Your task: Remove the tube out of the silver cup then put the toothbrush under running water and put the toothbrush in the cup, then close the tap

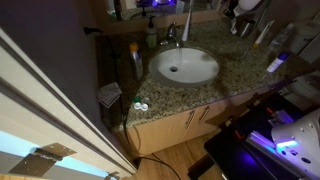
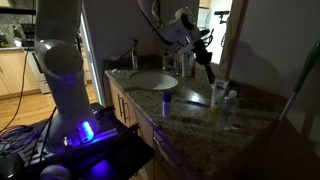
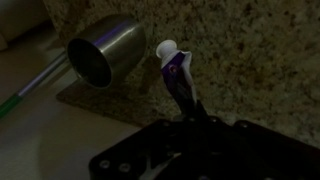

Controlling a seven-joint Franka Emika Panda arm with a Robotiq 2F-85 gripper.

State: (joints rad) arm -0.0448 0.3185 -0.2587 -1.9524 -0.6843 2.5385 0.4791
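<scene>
In the wrist view my gripper [image 3: 190,122] is shut on the lower end of a purple tube with a white cap [image 3: 174,70]. The tube is lifted clear, just right of the silver cup [image 3: 105,52], whose open mouth faces the camera. A thin silver pole with a green grip runs from behind the cup towards the left edge. In an exterior view the gripper [image 2: 205,68] hangs above the counter to the right of the basin, with the dark tube below it. The chrome tap [image 1: 172,34] stands behind the white basin [image 1: 156,62]. Whether water runs cannot be told.
The granite counter [image 1: 235,75] carries a black-topped soap bottle [image 1: 151,38], a tall silver bottle [image 1: 134,62] with an orange cap, white bottles [image 1: 262,35] and a small purple-capped item [image 2: 166,98]. A mirror wall stands behind it. The robot base glows purple [image 2: 85,130].
</scene>
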